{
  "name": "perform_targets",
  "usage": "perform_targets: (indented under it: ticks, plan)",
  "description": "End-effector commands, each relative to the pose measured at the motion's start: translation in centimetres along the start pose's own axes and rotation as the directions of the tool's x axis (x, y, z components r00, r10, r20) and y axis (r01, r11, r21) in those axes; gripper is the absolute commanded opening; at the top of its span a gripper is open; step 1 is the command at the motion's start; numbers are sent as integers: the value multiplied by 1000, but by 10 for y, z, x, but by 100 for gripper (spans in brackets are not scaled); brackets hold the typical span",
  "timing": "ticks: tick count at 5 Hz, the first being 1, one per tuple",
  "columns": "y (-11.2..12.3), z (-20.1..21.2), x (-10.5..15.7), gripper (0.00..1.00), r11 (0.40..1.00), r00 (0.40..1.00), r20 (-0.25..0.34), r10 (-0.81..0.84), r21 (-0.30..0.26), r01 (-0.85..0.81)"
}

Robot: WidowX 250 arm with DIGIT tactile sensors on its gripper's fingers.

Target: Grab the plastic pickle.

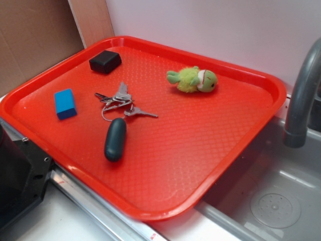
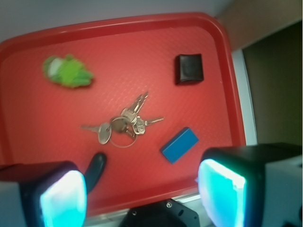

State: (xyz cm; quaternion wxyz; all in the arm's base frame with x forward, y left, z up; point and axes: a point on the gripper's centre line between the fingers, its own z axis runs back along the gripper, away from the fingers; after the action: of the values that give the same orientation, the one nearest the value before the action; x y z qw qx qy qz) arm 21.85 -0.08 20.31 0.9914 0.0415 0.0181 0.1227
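The plastic pickle (image 1: 115, 139) is a smooth dark green capsule lying on the red tray (image 1: 200, 150), just in front of a bunch of keys (image 1: 120, 103). In the wrist view the pickle (image 2: 96, 169) shows at the lower left, partly hidden behind the left finger (image 2: 61, 198). My gripper (image 2: 142, 198) is open and empty, high above the tray's near edge, with its pads wide apart. The pickle lies left of the gap between them. The gripper itself does not show in the exterior view.
A blue block (image 1: 65, 103) lies left of the keys. A black box (image 1: 105, 61) sits at the tray's back left. A fuzzy green plush toy (image 1: 193, 80) lies at the back. A grey sink (image 1: 271, 201) and tap (image 1: 301, 95) stand to the right. The black robot base (image 1: 17, 175) is at the lower left.
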Motion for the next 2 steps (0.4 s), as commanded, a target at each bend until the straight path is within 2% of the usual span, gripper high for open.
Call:
perform_targets:
  ticks: [1,2]
  plan:
    - [-61,-3,-41,100,998,1000,-7,-8,-57,7]
    - [-84,-10,-67,100,995,998,-16,-64,-83,63]
